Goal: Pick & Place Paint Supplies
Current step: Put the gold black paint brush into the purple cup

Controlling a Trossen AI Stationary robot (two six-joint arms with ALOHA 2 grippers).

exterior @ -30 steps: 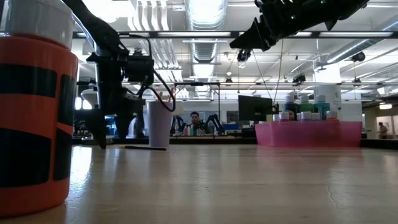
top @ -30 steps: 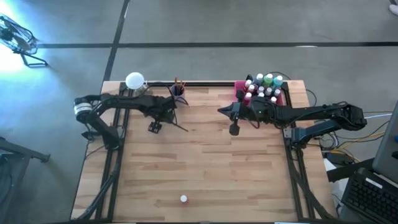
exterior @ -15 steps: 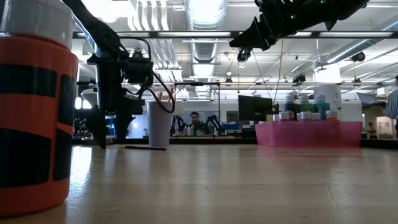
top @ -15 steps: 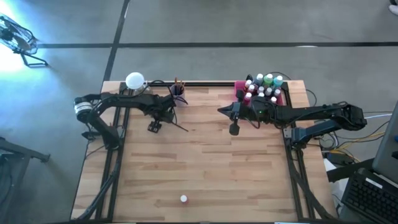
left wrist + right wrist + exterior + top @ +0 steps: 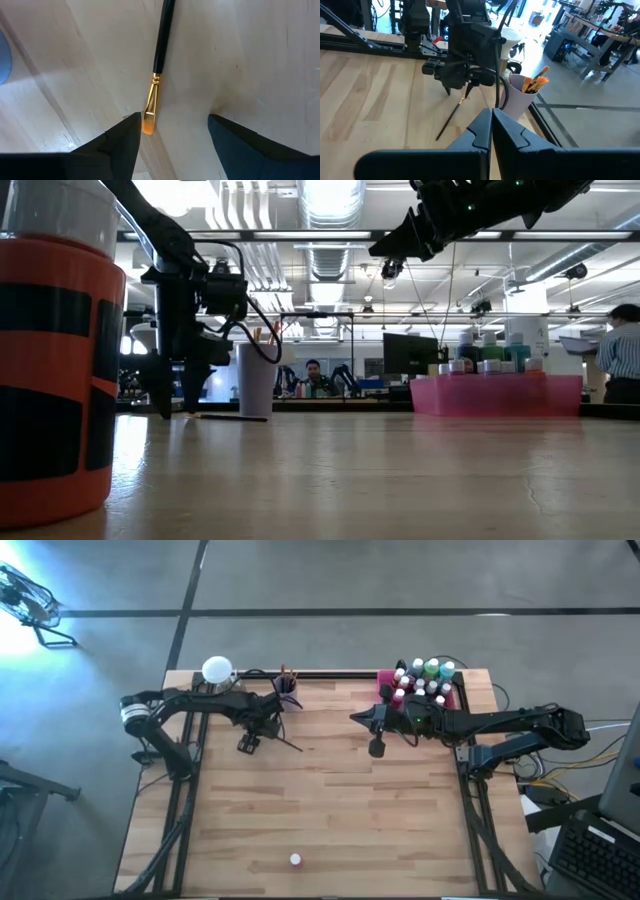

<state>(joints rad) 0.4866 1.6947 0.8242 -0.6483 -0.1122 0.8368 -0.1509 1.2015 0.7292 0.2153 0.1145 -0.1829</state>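
A thin dark-handled brush with a gold ferrule lies flat on the wooden table, beside the lilac cup that holds other brushes. My left gripper points down over the brush's bristle end, open, one finger on each side of it; it also shows in the low view. My right gripper hangs shut and empty above the table, near the pink tray of white-capped paint bottles. My left gripper comes from above, pointing down, with its fingers across the brush's bristle tip. One finger stands right beside that tip; I cannot tell whether it touches. The brush lies flat on the table.
An orange and black cup stands close to the low camera. A small white-capped thing sits near the table's near edge, and a white round object at the far left corner. A person stands in the room behind.
My left gripper has sunk a little toward the table over the brush, and its fingers have drawn closer together without shutting. The brush has stayed where it lay.
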